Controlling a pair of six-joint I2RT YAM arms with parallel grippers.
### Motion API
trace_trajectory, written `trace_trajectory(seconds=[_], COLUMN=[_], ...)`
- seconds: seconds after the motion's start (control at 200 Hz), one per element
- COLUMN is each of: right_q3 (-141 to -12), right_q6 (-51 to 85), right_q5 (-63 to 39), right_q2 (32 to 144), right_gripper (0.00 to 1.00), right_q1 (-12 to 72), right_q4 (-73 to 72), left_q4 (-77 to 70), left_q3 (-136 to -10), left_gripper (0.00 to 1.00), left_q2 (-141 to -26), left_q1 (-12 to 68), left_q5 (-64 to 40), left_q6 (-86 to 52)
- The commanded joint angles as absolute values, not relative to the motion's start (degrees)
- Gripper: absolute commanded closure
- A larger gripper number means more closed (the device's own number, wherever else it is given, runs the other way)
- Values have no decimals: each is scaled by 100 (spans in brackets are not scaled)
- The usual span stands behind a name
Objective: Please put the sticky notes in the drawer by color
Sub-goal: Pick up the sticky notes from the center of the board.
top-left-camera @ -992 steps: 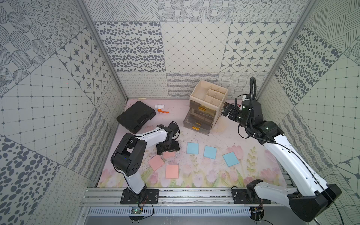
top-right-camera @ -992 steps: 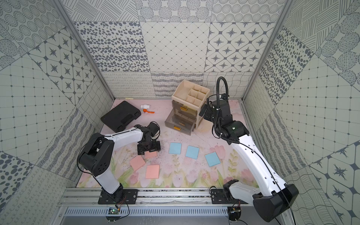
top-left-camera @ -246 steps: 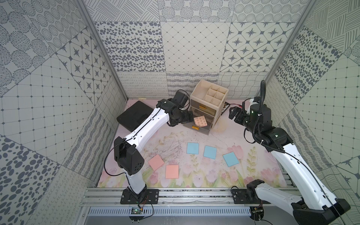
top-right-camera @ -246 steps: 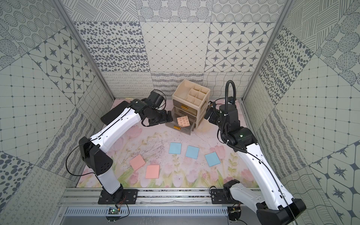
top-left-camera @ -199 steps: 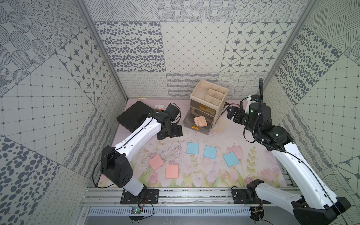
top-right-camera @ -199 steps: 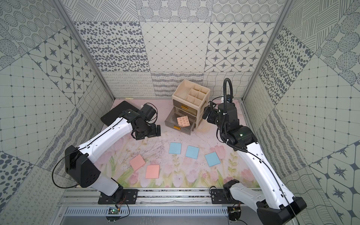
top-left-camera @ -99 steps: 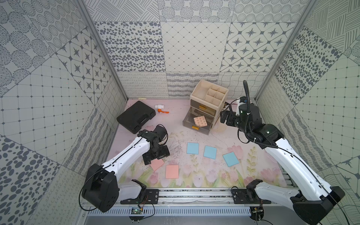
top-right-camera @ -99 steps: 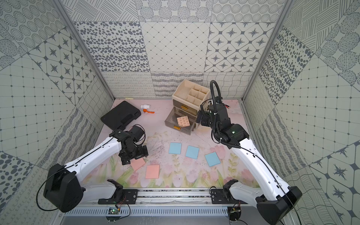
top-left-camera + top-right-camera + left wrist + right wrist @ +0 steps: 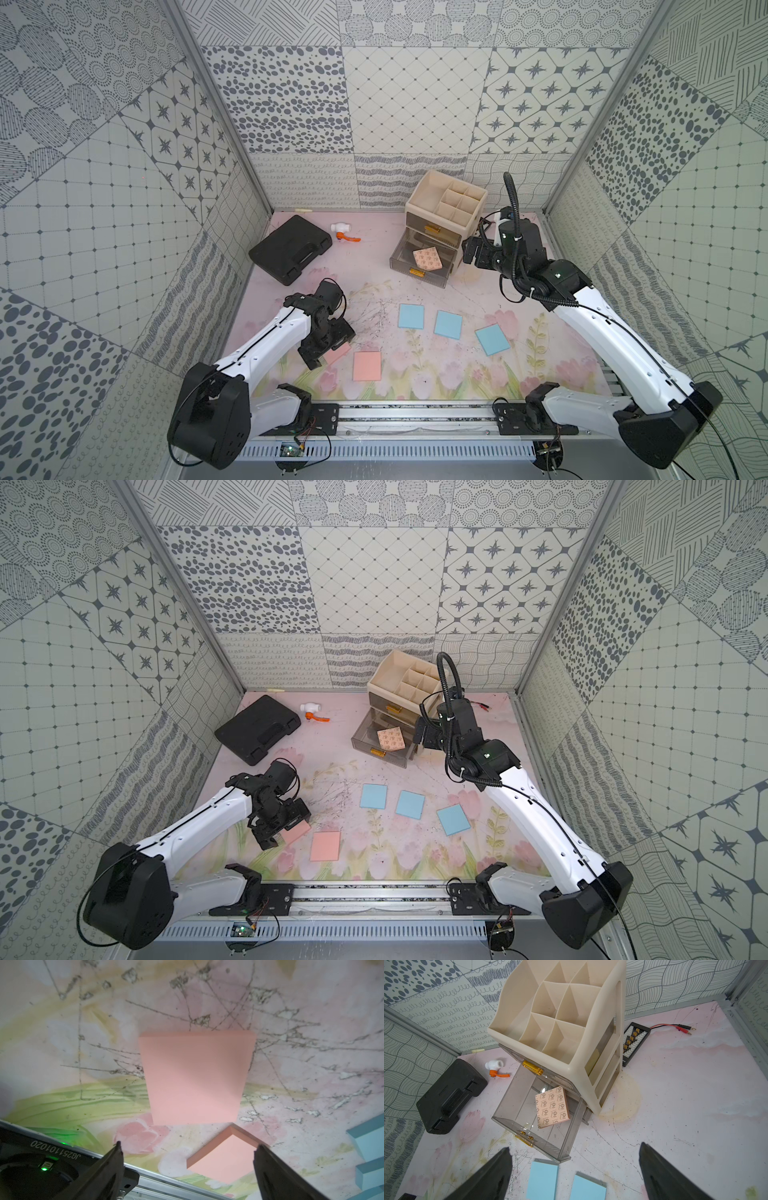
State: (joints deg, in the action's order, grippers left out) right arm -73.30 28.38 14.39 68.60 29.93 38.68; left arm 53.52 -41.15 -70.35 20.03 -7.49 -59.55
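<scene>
Now at the second pink pick. Left gripper [image 9: 188, 1144], jaws wide and empty, hangs over the skewed pink pad [image 9: 195, 1078]; its twin [image 9: 222, 1161] lies just beside, blue pads [image 9: 448, 324] beyond. One pink pad [image 9: 552, 1107] sits in the open drawer [image 9: 519, 1105]. Best: square jaws to the pad's edges, pinch its sides, spare the twin. Right gripper [image 9: 575, 1146] wide, empty, by the drawer.

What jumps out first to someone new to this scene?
Three blue notes lie in a row mid-table, with two pink notes toward the left arm, one of them partly under the open left gripper. Behind them, the bottom drawer of the organizer is pulled out with one patterned pad inside. The open right gripper is beside the organizer.
</scene>
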Motion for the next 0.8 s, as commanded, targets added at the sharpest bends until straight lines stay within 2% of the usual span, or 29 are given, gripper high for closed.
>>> trace_trajectory(seconds=[0.0,0.32,0.795], right_q3=[-7205,-7136,-7147], right_q6=[2732,2786,2874], right_q5=[1458,1512,1591], right_q2=[6848,6950,6995], right_gripper=[1,1,1], right_q1=[3015,3016,3017], right_q4=[3602,3554,3600], left_q4=[4900,4498,3899], left_q3=[-4055,-3973,-3921], left_gripper=[0,0,0], left_q2=[-7329,-7775,-8467], left_q1=[1736,1301,1179], left_q5=[-973,-1089,-1053], left_q6=[-5775,-5099,-4680])
